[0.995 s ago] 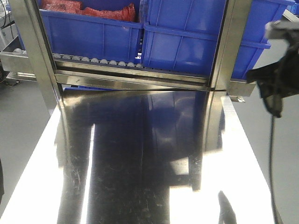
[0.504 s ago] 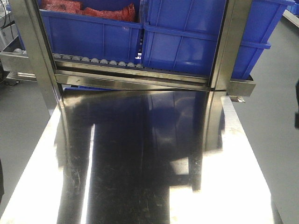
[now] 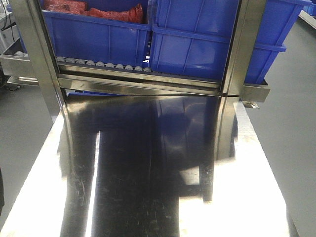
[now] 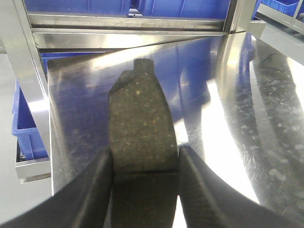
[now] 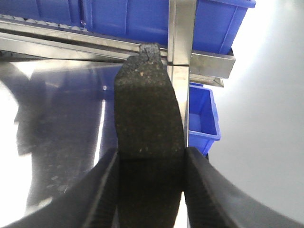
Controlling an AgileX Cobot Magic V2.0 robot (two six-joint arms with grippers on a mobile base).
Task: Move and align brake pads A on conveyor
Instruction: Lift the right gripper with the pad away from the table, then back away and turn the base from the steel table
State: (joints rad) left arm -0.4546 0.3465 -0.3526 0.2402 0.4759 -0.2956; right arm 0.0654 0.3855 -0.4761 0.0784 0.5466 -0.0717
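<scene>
Shiny steel table (image 3: 148,187) fills the front view, its top mirroring the rack behind it. At the far edge stand two steel posts (image 3: 34,54), with a roller rail (image 3: 98,64) running between them. Two blue bins (image 3: 98,34) sit side by side on that rail, and the left one holds red bags (image 3: 113,11). Grey floor (image 3: 291,128) lies on both sides of the table. Neither arm shows in this view.

From the left wrist, the left gripper (image 4: 145,159) is clamped on a pad (image 4: 140,118), one black finger (image 4: 95,190) pressed against each long edge. The pad points away from the camera, its rough, dark, speckled face up and a small tab at its far end. It lies over the table's left part, toward the rack. It does not touch the steel. A low bin (image 4: 28,128) shows beyond the table's left edge.

From the right wrist, the right gripper (image 5: 151,159) grips a second pad (image 5: 147,104) the same way, its jaws closed on the long sides. This pad is slightly curved, nearly black and grainy, with a notched tab at the far end. It sits in line with the table's right edge, just in front of a right post (image 5: 179,47). A small bin (image 5: 202,114) stands lower down past that post, with pale floor to its right
</scene>
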